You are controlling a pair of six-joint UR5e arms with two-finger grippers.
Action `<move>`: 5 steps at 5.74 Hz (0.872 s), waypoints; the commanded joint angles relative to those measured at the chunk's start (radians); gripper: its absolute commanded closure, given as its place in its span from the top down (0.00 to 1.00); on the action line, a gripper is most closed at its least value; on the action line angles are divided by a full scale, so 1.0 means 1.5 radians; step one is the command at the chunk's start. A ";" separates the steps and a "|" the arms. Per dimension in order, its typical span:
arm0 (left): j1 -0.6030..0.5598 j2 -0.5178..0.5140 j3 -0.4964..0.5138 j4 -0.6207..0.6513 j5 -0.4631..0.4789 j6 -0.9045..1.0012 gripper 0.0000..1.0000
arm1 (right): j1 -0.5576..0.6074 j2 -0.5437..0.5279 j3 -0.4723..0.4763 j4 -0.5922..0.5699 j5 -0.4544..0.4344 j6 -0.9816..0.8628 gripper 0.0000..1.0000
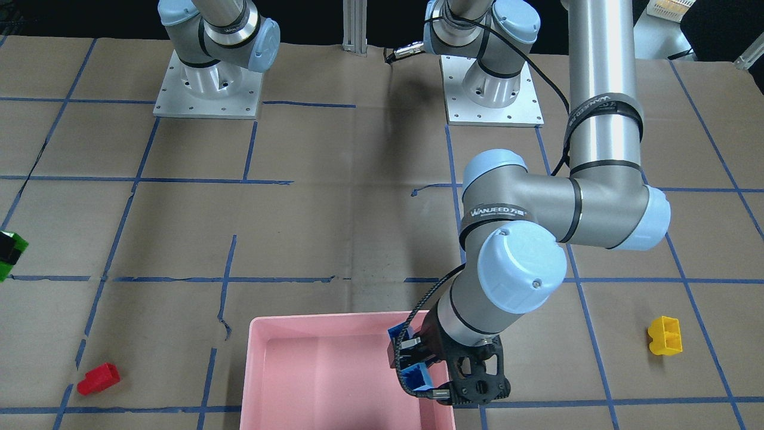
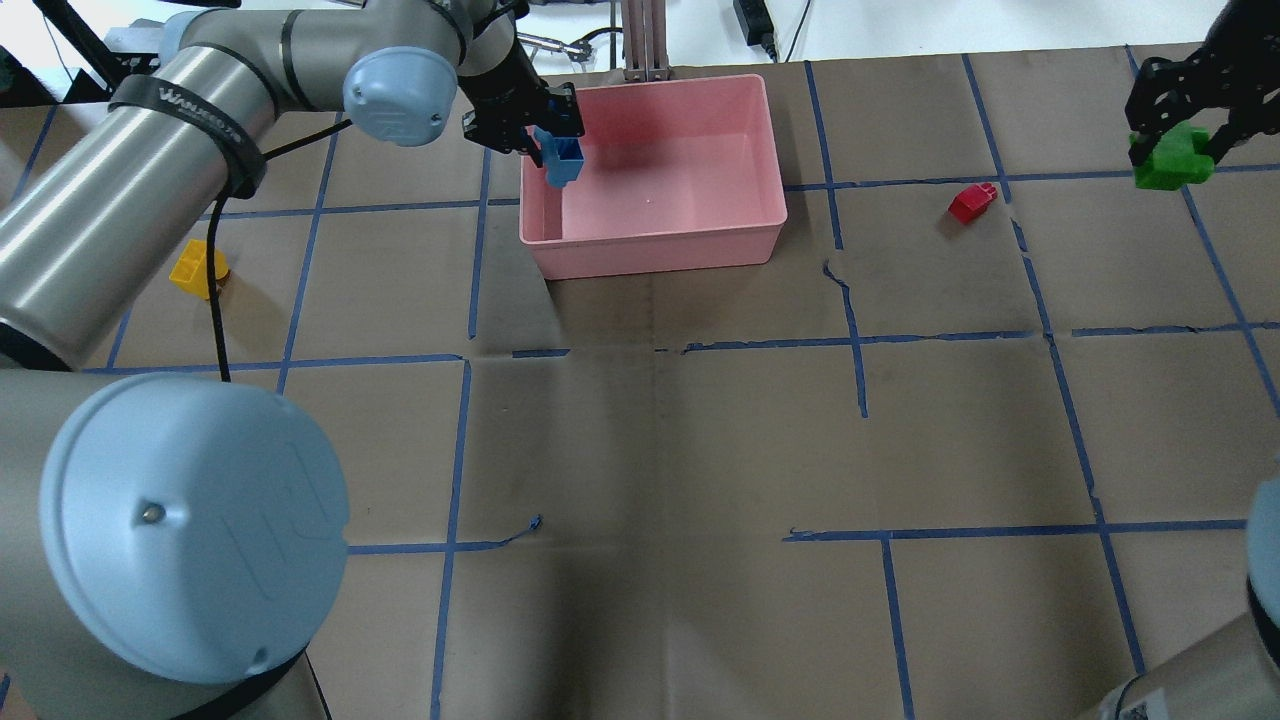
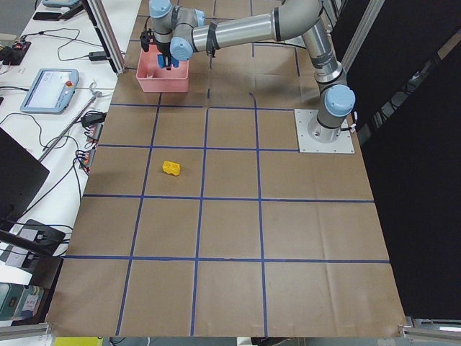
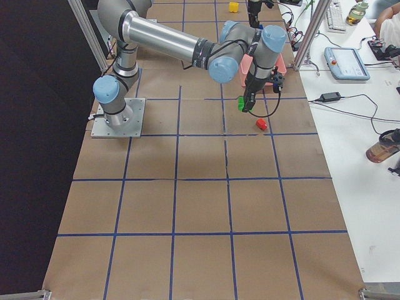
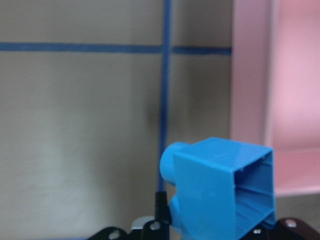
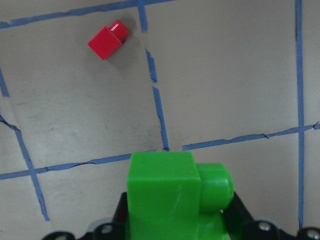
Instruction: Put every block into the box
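The left jaws pinched the long blue brick (image 2: 563, 160), hollow underside showing, hanging it at the pink box's (image 2: 660, 255) left wall, seemingly just inside the rim, placed for release. The right jaws gripped the green brick (image 2: 1170, 165) aloft, well apart from the box. The red brick (image 2: 972, 202) and yellow brick (image 2: 198, 268) lay on the bench (image 2: 650, 450).

Bright, even overhead light covers the brown desk (image 2: 700, 450), leaving only soft, faint shadows; a dim band runs down its middle in the overhead view, whose top edge is blown out white. Close to the wrist lenses, the blue brick (image 5: 220, 190), the green brick (image 6: 165, 195) and the pink box (image 5: 250, 75) rim look blurred.
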 commanded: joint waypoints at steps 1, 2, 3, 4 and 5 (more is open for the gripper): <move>-0.013 -0.012 0.006 0.015 -0.003 -0.008 0.99 | 0.073 0.004 -0.014 0.000 0.029 0.104 0.39; -0.006 -0.004 0.000 0.004 0.002 -0.007 0.99 | 0.101 0.016 -0.015 -0.009 0.035 0.140 0.39; 0.027 0.026 -0.009 -0.033 0.012 0.001 0.99 | 0.127 0.020 -0.019 -0.016 0.035 0.168 0.39; 0.077 0.065 -0.053 -0.083 0.019 0.103 0.99 | 0.167 0.041 -0.050 -0.032 0.035 0.202 0.39; 0.109 0.105 -0.123 -0.089 0.066 0.213 0.99 | 0.222 0.093 -0.119 -0.031 0.035 0.263 0.39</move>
